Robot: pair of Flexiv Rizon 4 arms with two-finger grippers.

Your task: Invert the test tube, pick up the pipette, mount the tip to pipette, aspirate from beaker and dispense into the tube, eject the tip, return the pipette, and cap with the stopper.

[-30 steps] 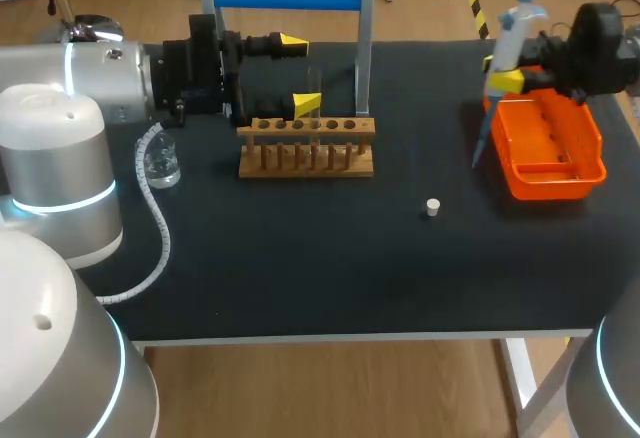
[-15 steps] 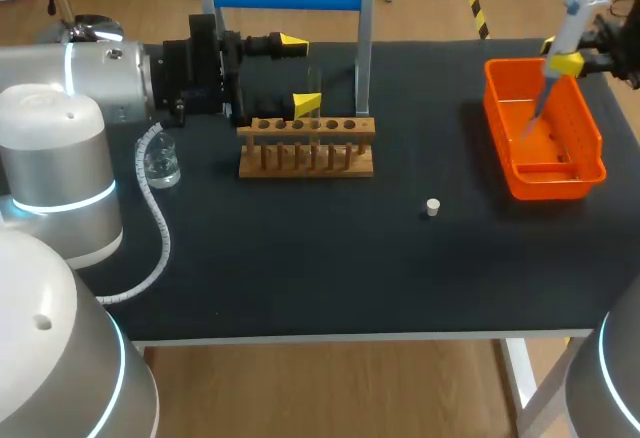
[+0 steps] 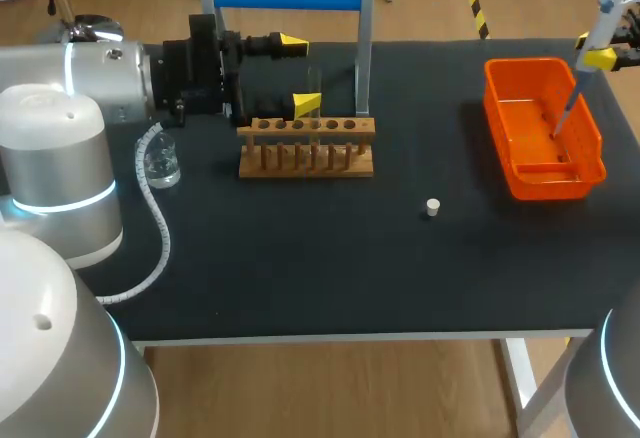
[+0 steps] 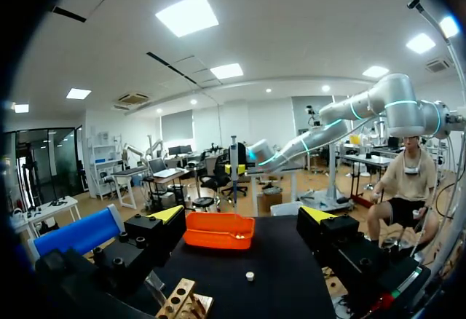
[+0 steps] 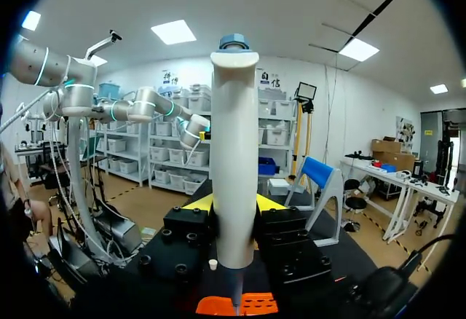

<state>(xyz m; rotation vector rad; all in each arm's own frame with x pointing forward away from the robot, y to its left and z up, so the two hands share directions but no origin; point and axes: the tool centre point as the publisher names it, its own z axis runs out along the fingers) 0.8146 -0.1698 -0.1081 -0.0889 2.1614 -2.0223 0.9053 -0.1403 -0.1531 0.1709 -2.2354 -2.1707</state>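
The right gripper (image 5: 234, 204) pinched the pipette (image 3: 592, 40) by its body at the table's far right corner. The pipette was tilted, with its slim end hanging over the orange tray (image 3: 497, 108). The left gripper (image 3: 300, 75) was spread wide just behind the wooden rack (image 3: 306, 148), near the far edge, pinching nothing. The stopper (image 3: 432, 207) lay mid-table, and the beaker (image 3: 160, 165) sat near the left edge.
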